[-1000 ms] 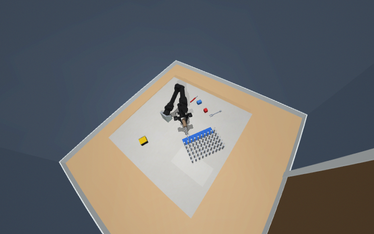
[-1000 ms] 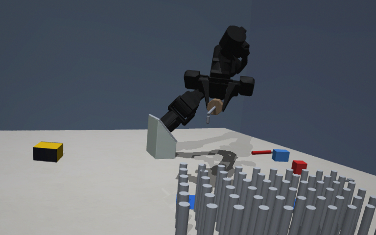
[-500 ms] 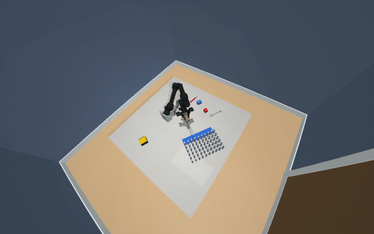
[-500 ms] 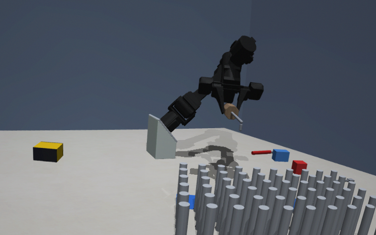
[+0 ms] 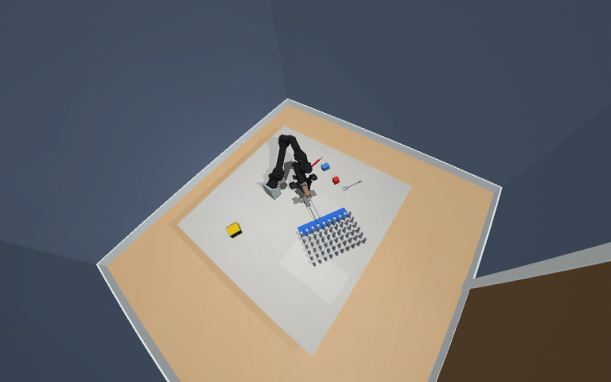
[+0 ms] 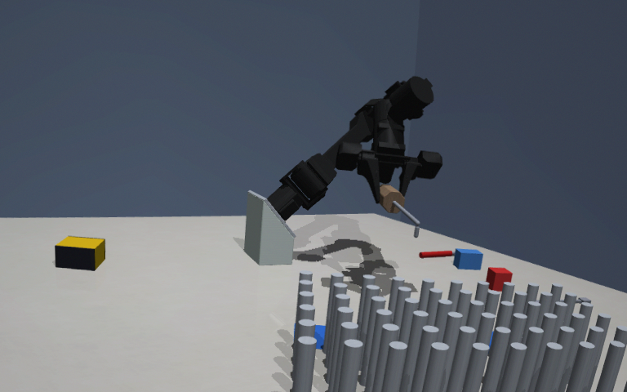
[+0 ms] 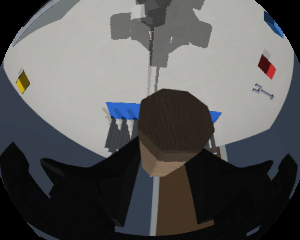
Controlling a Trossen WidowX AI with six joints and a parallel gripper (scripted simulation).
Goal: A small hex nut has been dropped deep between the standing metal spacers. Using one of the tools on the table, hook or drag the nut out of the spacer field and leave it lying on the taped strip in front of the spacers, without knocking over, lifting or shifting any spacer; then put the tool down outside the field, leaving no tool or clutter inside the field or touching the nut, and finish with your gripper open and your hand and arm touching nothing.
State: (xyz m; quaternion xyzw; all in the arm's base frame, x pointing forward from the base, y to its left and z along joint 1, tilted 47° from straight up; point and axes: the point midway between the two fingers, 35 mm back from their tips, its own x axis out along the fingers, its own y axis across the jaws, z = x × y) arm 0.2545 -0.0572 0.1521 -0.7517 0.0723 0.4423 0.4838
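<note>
In the top view, looks steeply down from far overhead, with the table [image 5: 252,265] [image 6: 162,315] [image 7: 90,65] slanted mid-frame. In the exterior, looks low from close behind the spacers [image 5: 314,263] [image 6: 306,367] [image 7: 124,134], lower right, towards the arm [image 5: 280,158] [image 6: 356,133]. At the wrist, peers tableward past a very near wooden handle [image 5: 305,190] [image 6: 391,198] [image 7: 176,125], mid-frame. Across all three, shares spacers and yellow block [image 5: 234,228] [image 6: 80,252] [image 7: 23,82], left of frame in the latter two.

In the exterior view, the spacers [image 6: 305,369] nearest are cut off below.
</note>
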